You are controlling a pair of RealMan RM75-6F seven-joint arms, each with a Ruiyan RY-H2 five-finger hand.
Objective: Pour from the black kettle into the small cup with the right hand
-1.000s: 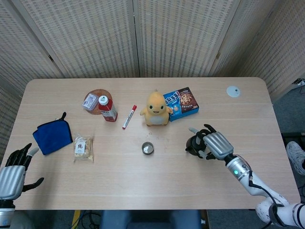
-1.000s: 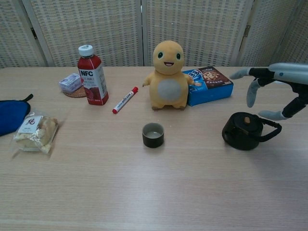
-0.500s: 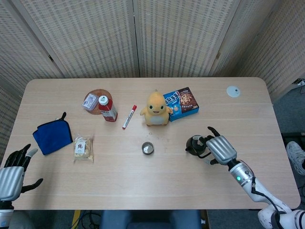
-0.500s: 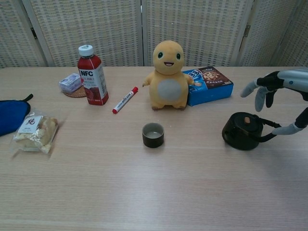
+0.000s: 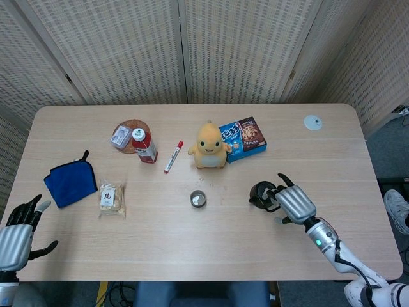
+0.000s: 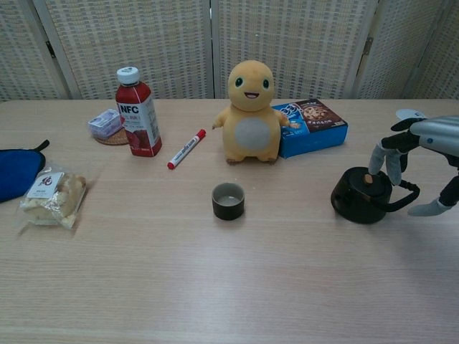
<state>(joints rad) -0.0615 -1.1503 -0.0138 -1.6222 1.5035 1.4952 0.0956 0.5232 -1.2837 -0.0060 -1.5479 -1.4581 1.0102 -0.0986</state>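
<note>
The black kettle stands upright on the worktop, toward the right end and nearer the front edge than the back. The small cup stands well apart from it, about midway along the worktop's length, with its mouth up.

The right hand hovers just above and beside the kettle's handle side. Its fingers are spread and point down toward the lid and handle, the thumb held apart below; it holds nothing, and whether any fingertip touches the kettle cannot be told. In the head view the right hand partly covers the kettle's handle.

The left hand is at the front left corner, over the worktop, fingers apart and holding nothing.

Behind the cup sits a yellow plush toy, and just beside it toward the right end lies a blue biscuit box. A red marker lies at a slant beside the toy's other side, then a red NFC bottle with a white cap. A small wrapped packet rests on a round coaster behind the bottle. Near the left edge lie a blue cloth and a clear snack bag. A white disc lies near the back right corner.
</note>
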